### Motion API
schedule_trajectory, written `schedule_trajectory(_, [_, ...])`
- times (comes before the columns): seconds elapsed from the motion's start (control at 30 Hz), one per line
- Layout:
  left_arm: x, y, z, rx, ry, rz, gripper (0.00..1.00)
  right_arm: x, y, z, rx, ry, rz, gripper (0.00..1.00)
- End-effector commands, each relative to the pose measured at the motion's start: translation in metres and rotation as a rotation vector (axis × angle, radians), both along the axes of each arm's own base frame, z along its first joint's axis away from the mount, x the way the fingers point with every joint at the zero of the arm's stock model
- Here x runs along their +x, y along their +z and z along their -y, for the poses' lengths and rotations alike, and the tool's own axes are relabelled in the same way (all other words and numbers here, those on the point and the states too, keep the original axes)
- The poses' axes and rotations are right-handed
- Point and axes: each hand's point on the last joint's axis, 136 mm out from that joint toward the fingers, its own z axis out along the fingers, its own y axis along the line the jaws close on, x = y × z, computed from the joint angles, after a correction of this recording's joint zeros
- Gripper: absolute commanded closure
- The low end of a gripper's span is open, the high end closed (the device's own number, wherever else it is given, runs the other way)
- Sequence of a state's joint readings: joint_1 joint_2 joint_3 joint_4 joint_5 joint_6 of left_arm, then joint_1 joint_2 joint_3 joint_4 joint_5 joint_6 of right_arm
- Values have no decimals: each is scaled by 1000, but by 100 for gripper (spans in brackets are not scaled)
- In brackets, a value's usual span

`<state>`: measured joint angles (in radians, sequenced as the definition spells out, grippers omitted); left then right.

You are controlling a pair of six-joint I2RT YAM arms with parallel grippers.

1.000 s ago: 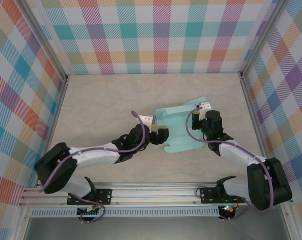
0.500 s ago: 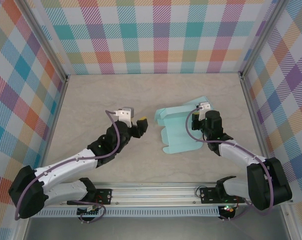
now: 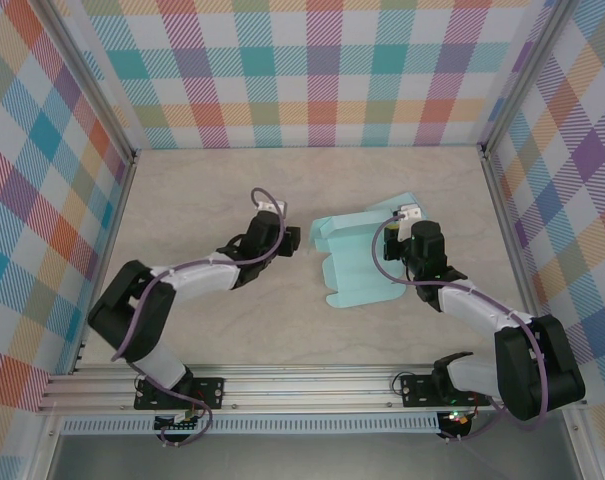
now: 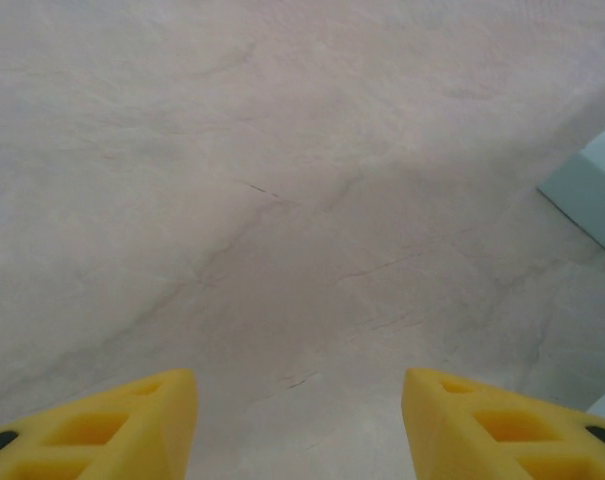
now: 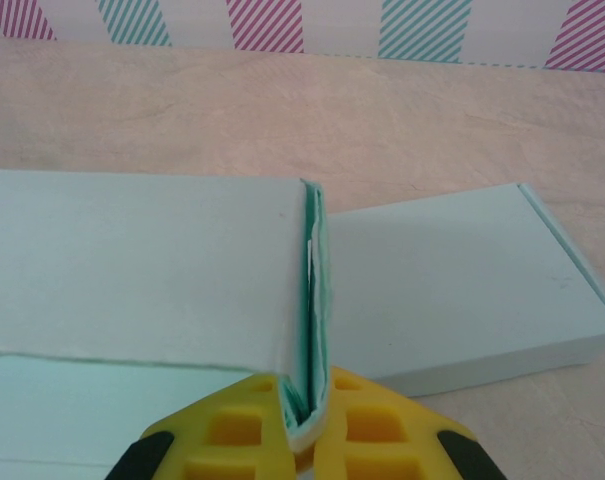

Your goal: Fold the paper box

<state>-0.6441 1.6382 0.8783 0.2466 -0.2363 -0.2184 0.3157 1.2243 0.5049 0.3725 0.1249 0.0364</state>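
The paper box (image 3: pixel 357 262) is a light teal cardboard sheet, partly folded, lying right of the table's middle. My right gripper (image 3: pixel 399 249) is at the box's right side. In the right wrist view it (image 5: pixel 310 425) is shut on an upright doubled wall of the box (image 5: pixel 314 300), with flat panels spreading to both sides. My left gripper (image 3: pixel 293 240) hovers just left of the box's left edge, apart from it. Its yellow fingertips (image 4: pixel 132 420) stand open over bare table, and a corner of the box (image 4: pixel 594 185) shows at the right.
Plaid walls (image 3: pixel 322 70) close in the table at the back and both sides. A metal rail (image 3: pixel 312 385) carrying the arm bases runs along the near edge. Bare marbled tabletop (image 3: pixel 202 200) stretches left of and behind the box.
My left gripper has drawn back from the box's left flap, moving left and slightly farther away, and its jaws have narrowed. The right gripper and the box have stayed put.
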Motion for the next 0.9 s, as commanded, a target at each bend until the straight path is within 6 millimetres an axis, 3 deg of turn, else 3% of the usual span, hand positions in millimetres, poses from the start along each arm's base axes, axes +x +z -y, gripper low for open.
schedule_trajectory(0.0, [6,0,33,-13,-127,23,43,3,11,-6,7,25,33,100])
schedule_trajectory(0.13, [2,-8,61,23,-211,34,43,3,11,-7,10,27,31,100])
schedule_trajectory(0.3, [-5,-6,83,31,-259,59,43,4,11,-7,11,26,28,100])
schedule_trajectory(0.6, [-25,-11,78,47,-254,50,43,6,10,-7,11,20,21,100])
schedule_trajectory(0.87, [-47,7,92,75,-325,97,41,6,10,-7,13,21,20,100])
